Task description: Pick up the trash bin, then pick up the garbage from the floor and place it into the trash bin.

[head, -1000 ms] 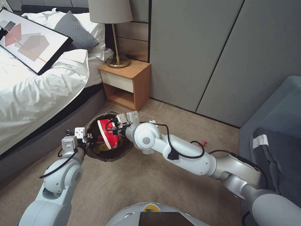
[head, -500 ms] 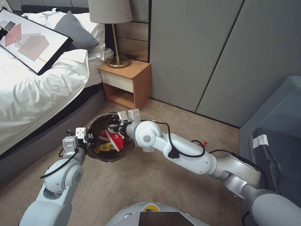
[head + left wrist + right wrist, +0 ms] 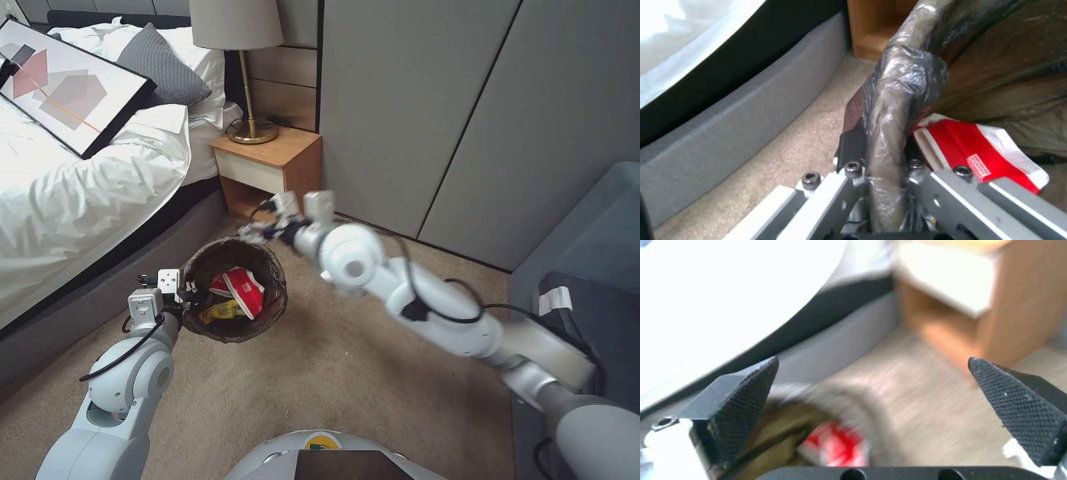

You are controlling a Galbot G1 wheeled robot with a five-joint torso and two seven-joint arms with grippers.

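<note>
Having dropped the red wrapper (image 3: 244,292), the right gripper (image 3: 261,229) has risen, fingers apart.

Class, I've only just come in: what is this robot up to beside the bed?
It is tidying litter. The left gripper is shut on the rim of the trash bin, holding it beside the bed. A red wrapper and a yellow one lie inside. The right gripper, jaws open and empty, is above the bin's far edge.

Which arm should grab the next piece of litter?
Probably right. The right pincer is open and empty above the bin; the left pincer is shut on the bin's rim, holding it.
</note>
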